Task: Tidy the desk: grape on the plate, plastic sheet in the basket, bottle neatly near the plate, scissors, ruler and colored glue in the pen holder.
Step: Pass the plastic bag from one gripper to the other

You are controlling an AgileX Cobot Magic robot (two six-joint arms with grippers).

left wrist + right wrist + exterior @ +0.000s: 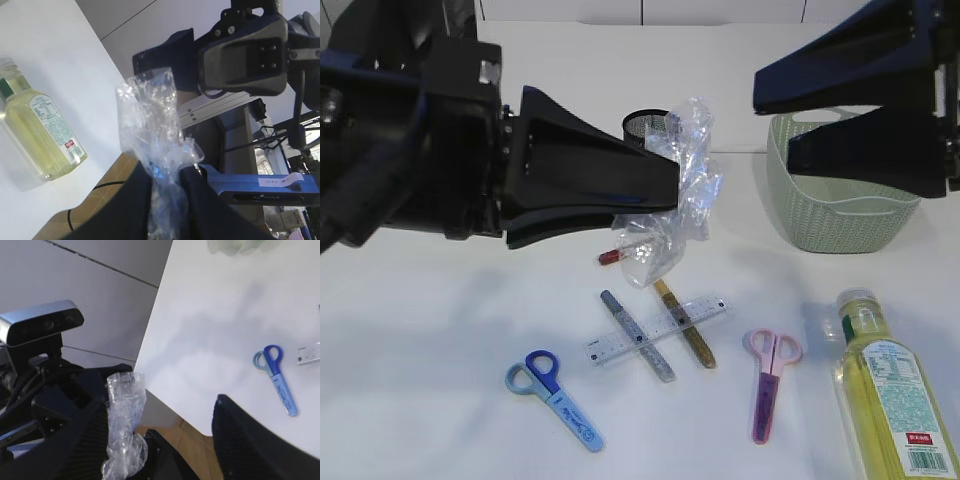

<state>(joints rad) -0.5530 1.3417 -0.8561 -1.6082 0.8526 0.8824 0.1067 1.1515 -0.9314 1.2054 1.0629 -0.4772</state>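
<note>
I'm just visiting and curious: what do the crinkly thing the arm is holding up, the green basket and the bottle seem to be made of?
The plastic sheet looks like thin clear film: see-through, crumpled, with shiny glints. The basket seems to be molded pale green plastic with a matte woven-look pattern, though real weave can't be ruled out. The bottle appears to be clear glossy plastic with a printed label; yellowish liquid shows through.

Little can be read. In the left wrist view, a blue bar [260,186] on the stand behind carries the word "AGILE" in small white letters, and a white strip on it bears handwriting too faint to make out. The bottle [895,400] has a printed label with a red square, a barcode and fine print, all too small to read. The ruler [655,331] shows scale marks, no legible numbers.
</note>
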